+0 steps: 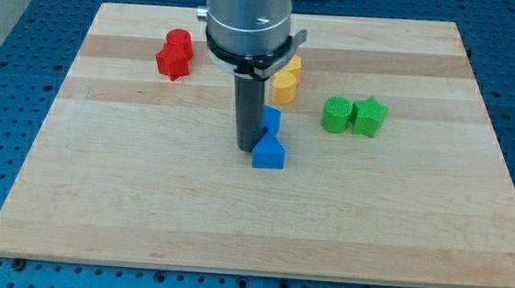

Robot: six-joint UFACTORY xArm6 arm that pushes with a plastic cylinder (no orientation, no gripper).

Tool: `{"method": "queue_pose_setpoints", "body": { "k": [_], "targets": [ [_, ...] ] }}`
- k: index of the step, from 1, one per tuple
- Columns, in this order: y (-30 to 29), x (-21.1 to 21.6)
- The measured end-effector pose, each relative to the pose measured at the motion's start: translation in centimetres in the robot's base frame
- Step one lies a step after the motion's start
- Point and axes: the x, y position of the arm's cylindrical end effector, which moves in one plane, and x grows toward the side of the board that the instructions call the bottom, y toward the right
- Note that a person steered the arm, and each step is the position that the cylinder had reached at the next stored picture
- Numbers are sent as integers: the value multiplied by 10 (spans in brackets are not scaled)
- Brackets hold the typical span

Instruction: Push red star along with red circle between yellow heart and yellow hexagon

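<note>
The red circle (180,40) and the red star (172,62) sit touching each other at the board's upper left, the circle just above the star. Two yellow blocks stand right of the rod: one (283,87) below, one (292,65) above it, partly hidden by the arm; I cannot tell which is the heart and which the hexagon. My tip (245,148) rests on the board at the centre, right of and below the red pair, touching the left side of a blue block (269,152).
A second blue block (270,120) shows behind the rod. A green circle (337,114) and a green star (369,116) sit together at the right. The wooden board (142,209) lies on a blue table.
</note>
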Motion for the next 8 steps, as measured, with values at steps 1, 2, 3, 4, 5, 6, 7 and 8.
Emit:
{"method": "queue_pose_setpoints", "body": {
  "k": [1, 2, 3, 4, 5, 6, 7, 8],
  "targets": [
    [0, -10],
    [0, -20],
    [0, -26],
    [0, -34],
    [1, -40],
    [3, -43],
    [6, -44],
    [11, -44]
  ]
}}
